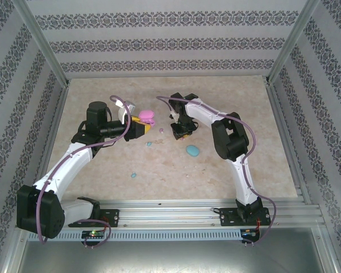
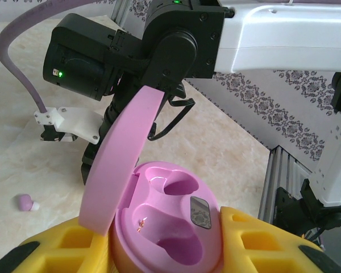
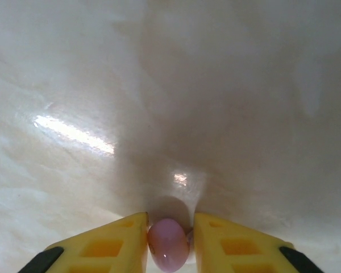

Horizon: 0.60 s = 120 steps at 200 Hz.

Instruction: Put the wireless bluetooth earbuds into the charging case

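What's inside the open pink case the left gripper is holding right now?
In the pink case, two bud wells, both empty, with a small grey plate between them. Nothing is seated. Its lower shell is covered by the yellow fingers of the left gripper.

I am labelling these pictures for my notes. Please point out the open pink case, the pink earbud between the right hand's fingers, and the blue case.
open pink case (image 2: 163,219): left wrist view, inner tray between the wells.
pink earbud (image 3: 169,243): right wrist view, rounded body.
blue case (image 1: 192,150): top view, upper face.
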Each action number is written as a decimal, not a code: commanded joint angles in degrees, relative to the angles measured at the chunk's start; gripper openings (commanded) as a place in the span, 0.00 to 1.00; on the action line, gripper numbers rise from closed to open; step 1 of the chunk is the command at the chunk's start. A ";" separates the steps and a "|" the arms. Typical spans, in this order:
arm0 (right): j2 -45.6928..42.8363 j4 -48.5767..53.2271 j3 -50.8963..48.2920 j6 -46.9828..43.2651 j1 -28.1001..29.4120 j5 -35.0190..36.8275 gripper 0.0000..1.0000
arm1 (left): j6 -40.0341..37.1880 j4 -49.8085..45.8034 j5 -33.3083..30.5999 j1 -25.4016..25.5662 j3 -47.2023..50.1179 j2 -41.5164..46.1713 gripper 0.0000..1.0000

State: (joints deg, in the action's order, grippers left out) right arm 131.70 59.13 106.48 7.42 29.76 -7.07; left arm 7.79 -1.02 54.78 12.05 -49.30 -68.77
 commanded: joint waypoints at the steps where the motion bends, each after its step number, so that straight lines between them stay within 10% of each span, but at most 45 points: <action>1: 1.30 0.72 -0.65 -0.17 -0.14 0.93 0.23 | -0.67 -0.56 0.26 0.69 -0.26 0.77 0.02; 120: -30.39 -8.99 -17.97 17.45 -4.33 -18.76 0.11 | 1.88 15.72 3.65 0.76 0.22 -1.56 0.02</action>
State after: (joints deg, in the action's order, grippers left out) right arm 108.97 52.60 90.72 18.00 24.12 -18.52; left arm 8.91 6.20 55.96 12.05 -49.25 -69.14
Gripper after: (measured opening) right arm 0.133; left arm 0.369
